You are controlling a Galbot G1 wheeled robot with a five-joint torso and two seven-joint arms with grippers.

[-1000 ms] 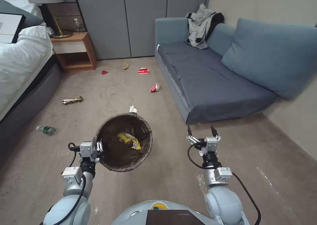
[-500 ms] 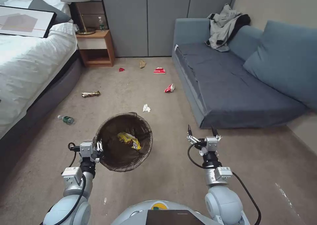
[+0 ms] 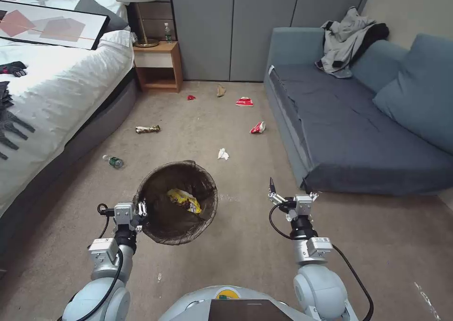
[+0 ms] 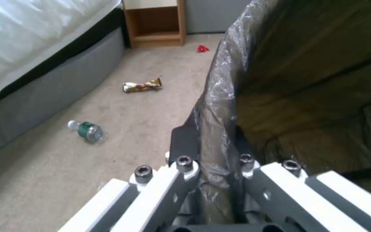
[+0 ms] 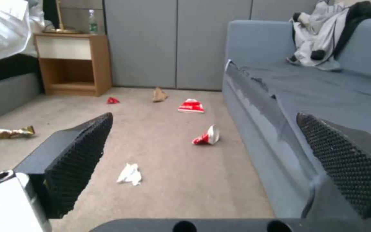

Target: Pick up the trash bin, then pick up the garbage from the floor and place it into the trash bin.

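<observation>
From where I stand, the whole room has slid to the right in the head view over the last second: more bed, less sofa. That is the robot turning left, not the litter moving, and both arms sit in the same place against its body as before. I read it as lining up on the next piece of litter, with the bin already collected.

Nearest, the left gripper point(image 3: 140, 213) is clamped on the rim of the trash bin point(image 3: 175, 202), its fingers pinching the folded brown liner. The bin hangs clear of the carpet, and a yellow wrapper point(image 3: 184, 201) lies inside.

The right gripper point(image 3: 289, 192) hovers in front of the sofa point(image 3: 349, 137) with its jaws spread wide, touching nothing and holding nothing.

Further out, between those pads in the right wrist view, lies the white tissue wad point(image 3: 222, 154), the closest piece. Beyond it rests a red-and-white packet point(image 3: 257, 127) just beside the sofa base, with a shiny brown wrapper point(image 3: 147, 129) off toward the bed point(image 3: 61, 90). Farthest, near the wardrobe doors, lie a second red packet point(image 3: 244, 102), a tan paper bag point(image 3: 220, 91) and a small red scrap point(image 3: 190, 97).
</observation>
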